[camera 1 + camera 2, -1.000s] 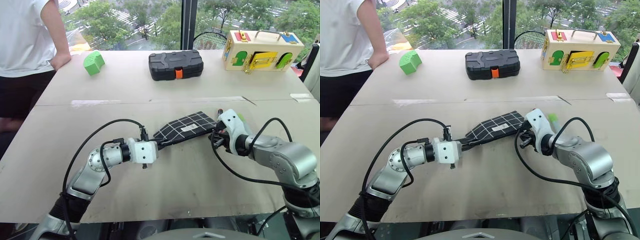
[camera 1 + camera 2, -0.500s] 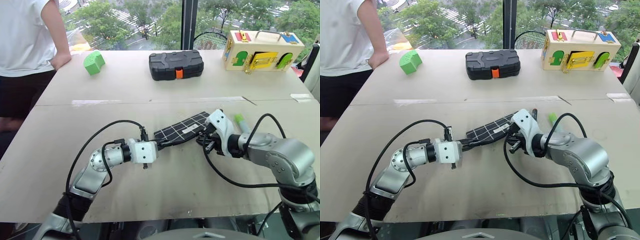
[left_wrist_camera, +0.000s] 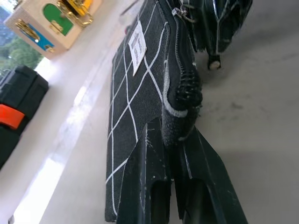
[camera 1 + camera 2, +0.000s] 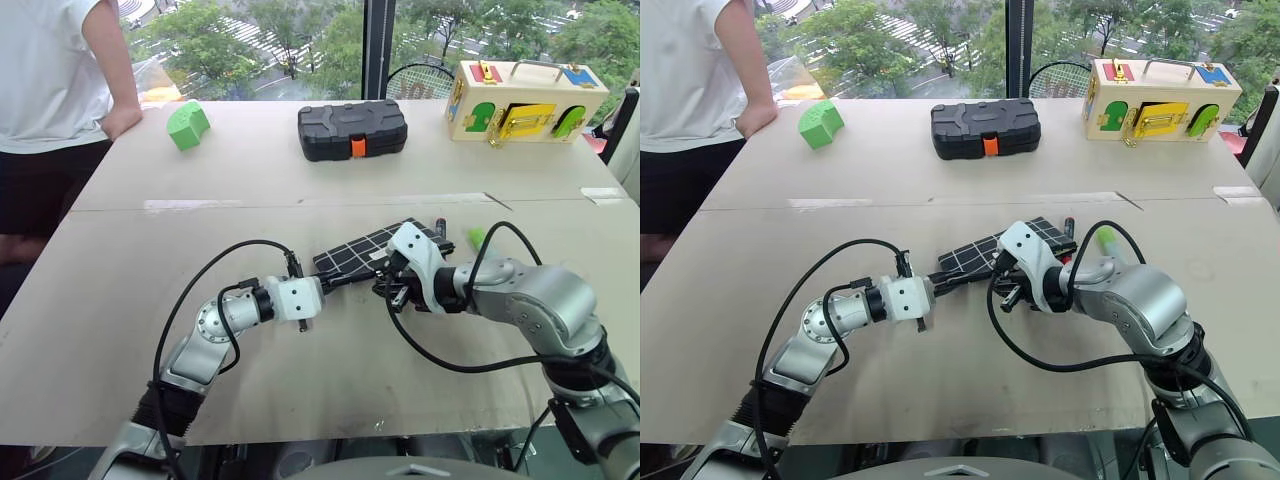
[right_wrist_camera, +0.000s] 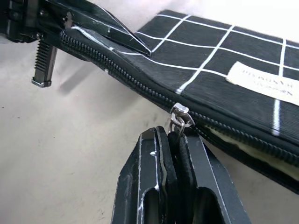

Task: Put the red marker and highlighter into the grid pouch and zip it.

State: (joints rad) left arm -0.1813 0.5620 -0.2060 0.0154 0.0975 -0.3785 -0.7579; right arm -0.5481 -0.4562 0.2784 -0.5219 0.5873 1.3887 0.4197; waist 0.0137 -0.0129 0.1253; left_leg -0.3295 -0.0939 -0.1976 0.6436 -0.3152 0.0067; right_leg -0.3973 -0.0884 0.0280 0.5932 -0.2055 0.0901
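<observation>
2 grippers on grid pouch [image 4: 375,248], mid-table, long axis left-near to right-far. Left gripper [image 3: 174,140] clamped on left-near end. Right gripper [image 5: 178,140] pinched on zipper cord [image 5: 179,122], mid-edge; open stretch toward right-far. Highlighter [image 4: 477,237] outside, just right.

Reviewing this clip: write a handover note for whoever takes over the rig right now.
Left gripper: jaws shut on the pouch's end.
Right gripper: jaws shut on the zipper pull.
Marker and highlighter: on the table just beyond the pouch, neither inside.
Done: pouch gripped at both points, zipper looks partly open.
Left: open it enough, put both pens in, zip it shut.
</observation>
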